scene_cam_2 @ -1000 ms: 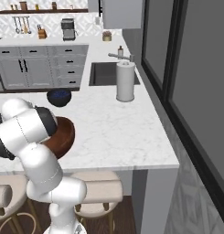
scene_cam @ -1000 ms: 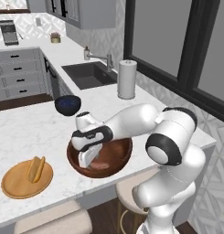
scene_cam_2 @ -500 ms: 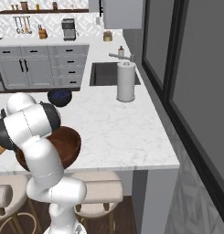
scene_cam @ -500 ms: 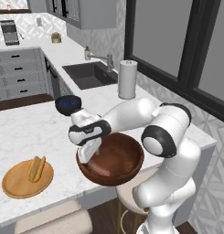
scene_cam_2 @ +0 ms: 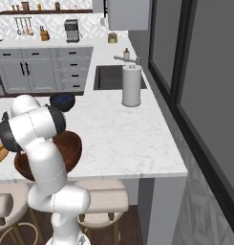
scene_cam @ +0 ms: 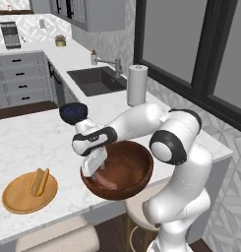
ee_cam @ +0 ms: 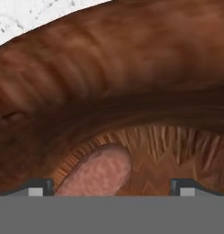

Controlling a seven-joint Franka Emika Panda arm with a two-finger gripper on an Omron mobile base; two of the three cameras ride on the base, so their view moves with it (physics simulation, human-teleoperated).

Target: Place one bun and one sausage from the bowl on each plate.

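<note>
The wooden bowl [scene_cam: 127, 170] sits tilted at the counter's front edge, partly overhanging it, and the arm hides part of the bowl [scene_cam_2: 68, 146] in the right base view. My gripper [scene_cam: 94, 166] reaches down inside it. In the hand view the gripper [ee_cam: 112, 186] is open, its tips wide apart on either side of a reddish-brown sausage [ee_cam: 97, 172] that lies on the bowl's floor [ee_cam: 168, 151]. The orange-tan plate [scene_cam: 16, 199] lies at the left with a bun [scene_cam: 39, 181] on it. The pale blue-green plate is out of view.
A small dark blue bowl [scene_cam: 73, 112] stands behind the arm. A paper towel roll [scene_cam: 136, 84] and the sink [scene_cam: 95, 81] are farther back. Stools [scene_cam_2: 101, 201] stand below the counter's front edge.
The wooden bowl has slid toward the counter's front edge and tipped, now hanging over it. My hand has risen a little.
</note>
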